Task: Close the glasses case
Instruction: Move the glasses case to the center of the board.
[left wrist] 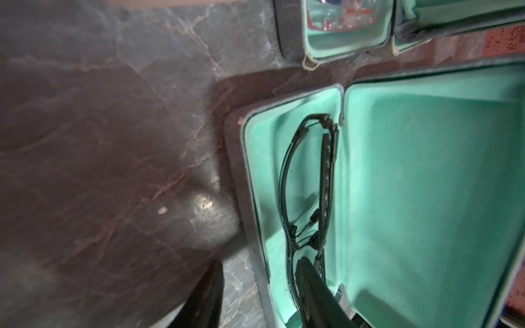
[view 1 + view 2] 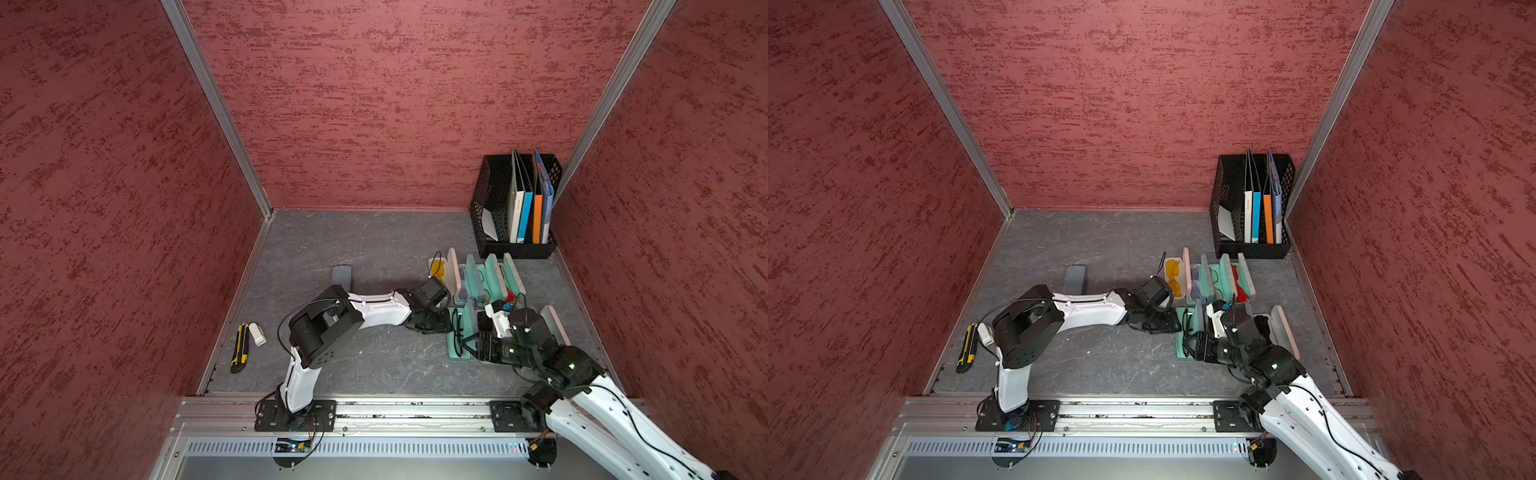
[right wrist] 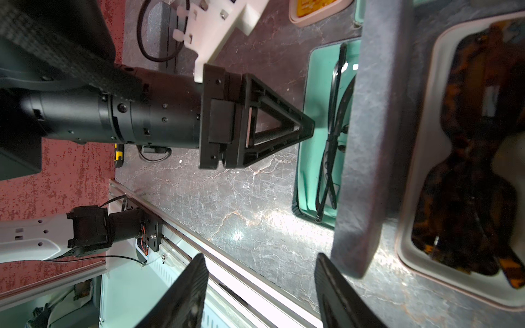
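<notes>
A: Spotting glasses case open near worktop's right edge, long axis front-to-back, lid raised. Writing?

B: Lettering on book spine, too small. Parted left gripper astride case rim; parted right gripper, empty, beside lid.

The grey stone-look table held a yellow box cutter with a small white thing just beside it. It also held a shut grey glasses case, a row of open glasses cases, one open green glasses case and a black file rack in the far corner.
</notes>
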`<state>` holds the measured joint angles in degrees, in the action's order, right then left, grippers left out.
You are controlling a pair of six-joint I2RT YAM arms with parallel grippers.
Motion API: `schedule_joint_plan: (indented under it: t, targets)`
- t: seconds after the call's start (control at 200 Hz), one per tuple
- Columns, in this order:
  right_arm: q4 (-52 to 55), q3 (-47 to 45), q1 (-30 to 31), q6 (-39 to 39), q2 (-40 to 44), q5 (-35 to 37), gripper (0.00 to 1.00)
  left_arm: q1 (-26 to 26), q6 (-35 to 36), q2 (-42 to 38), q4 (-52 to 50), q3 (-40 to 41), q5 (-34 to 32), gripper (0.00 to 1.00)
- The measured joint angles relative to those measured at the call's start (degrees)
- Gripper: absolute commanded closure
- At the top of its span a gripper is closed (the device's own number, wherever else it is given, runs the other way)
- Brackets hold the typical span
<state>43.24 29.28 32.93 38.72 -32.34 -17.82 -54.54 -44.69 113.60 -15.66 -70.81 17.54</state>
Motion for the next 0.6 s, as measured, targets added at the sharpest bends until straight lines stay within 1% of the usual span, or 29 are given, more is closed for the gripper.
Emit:
schedule_joint_plan:
  t: [0.09,0.155,0.225,0.601]
  targets:
    - [0.1,0.0,0.0,-0.2,0.0,0.0,0.4,0.3,0.4,0.0,-0.5,0.0,-0.3,0.68]
    - [0.1,0.0,0.0,-0.2,0.0,0.0,0.4,0.5,0.6,0.1,-0.8,0.1,-0.5,0.69]
    - [0.1,0.0,0.0,-0.2,0.0,0.0,0.4,0.9,0.7,0.1,-0.8,0.3,-0.6,0.72]
    - [-0.6,0.0,0.0,-0.2,-2.2,-0.1,0.4,1.2,1.6,-0.4,0.9,2.0,-0.9,0.77]
